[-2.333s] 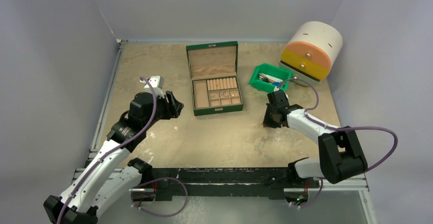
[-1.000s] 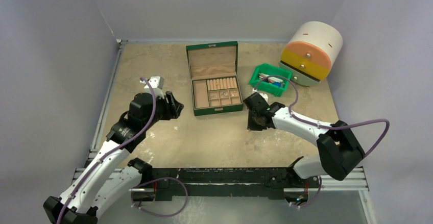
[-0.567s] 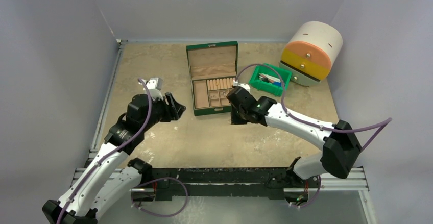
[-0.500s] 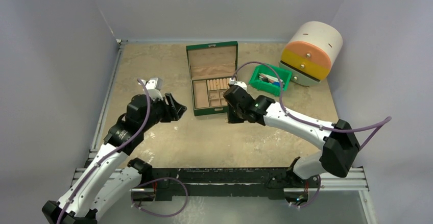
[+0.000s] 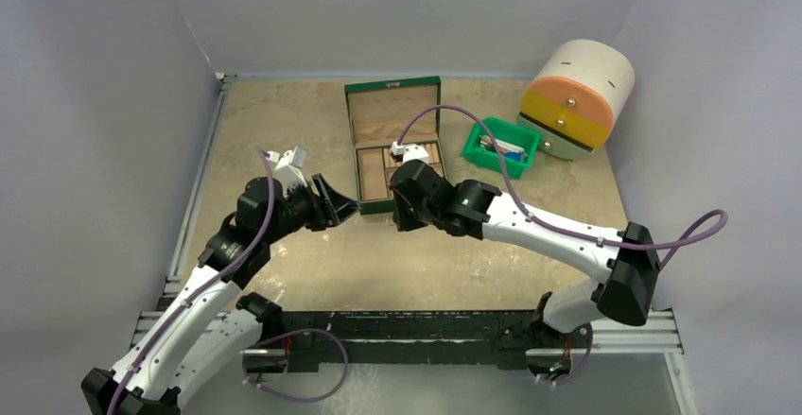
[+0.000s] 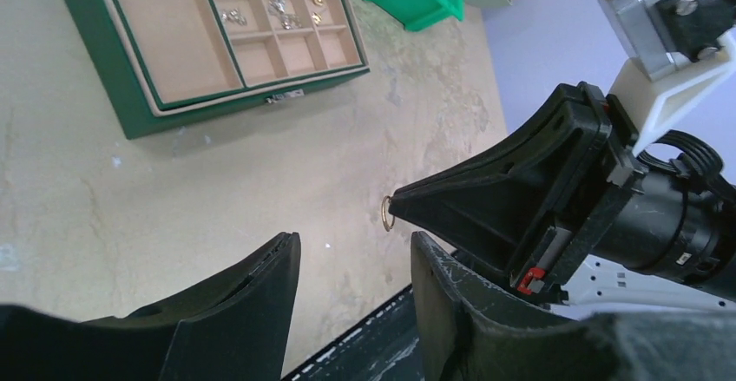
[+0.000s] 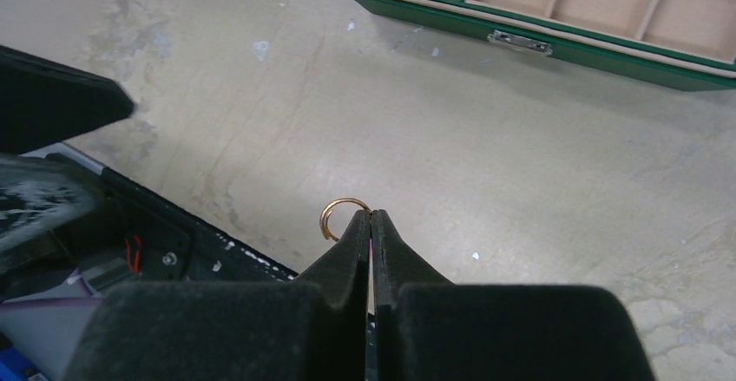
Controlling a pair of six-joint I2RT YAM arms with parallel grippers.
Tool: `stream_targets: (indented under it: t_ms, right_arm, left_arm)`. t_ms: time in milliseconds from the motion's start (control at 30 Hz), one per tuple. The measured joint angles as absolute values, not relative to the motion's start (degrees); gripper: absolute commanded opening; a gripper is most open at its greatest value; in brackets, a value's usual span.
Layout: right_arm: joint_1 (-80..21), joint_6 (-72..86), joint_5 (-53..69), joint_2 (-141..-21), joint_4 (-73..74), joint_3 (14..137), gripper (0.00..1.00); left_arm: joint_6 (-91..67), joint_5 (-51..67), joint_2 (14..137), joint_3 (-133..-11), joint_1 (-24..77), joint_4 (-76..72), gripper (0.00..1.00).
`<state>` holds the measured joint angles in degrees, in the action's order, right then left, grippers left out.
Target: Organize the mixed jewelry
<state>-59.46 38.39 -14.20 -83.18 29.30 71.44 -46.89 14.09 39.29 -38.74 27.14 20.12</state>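
Bare tan table point(image 5: 284, 122) lies open at the upper left of the frame. The open green compartmented box point(image 5: 392, 112) blocks upper centre; a green plastic bin point(image 5: 478, 155) and an orange-fronted white drawer drum point(image 5: 579, 79) crowd upper right.

Overhead camera looks down; both low wrist cameras share the green box point(image 6: 217, 110).

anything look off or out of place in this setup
Nothing spilled or damaged. One small gold ring is apart from the rest: the right claw pinches it by its edge at the very tip, just ahead of the open left claw. The other pieces lie in small compartments of the green box.
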Motion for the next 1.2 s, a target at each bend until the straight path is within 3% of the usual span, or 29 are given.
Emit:
stream_targets:
  t_ms: [333,1200]
  right_arm:
    - [-62.3,36.1,-14.2,-80.1,25.0,72.1,0.0]
    - [-65.0,35.3,-17.1,-77.5,20.9,72.1,0.0]
  left_arm:
    - [-52.4,21.1,41.1,-36.7,27.1,13.3,0.45]
    - [-56.0,26.2,42.5,-36.6,27.1,8.6,0.35]
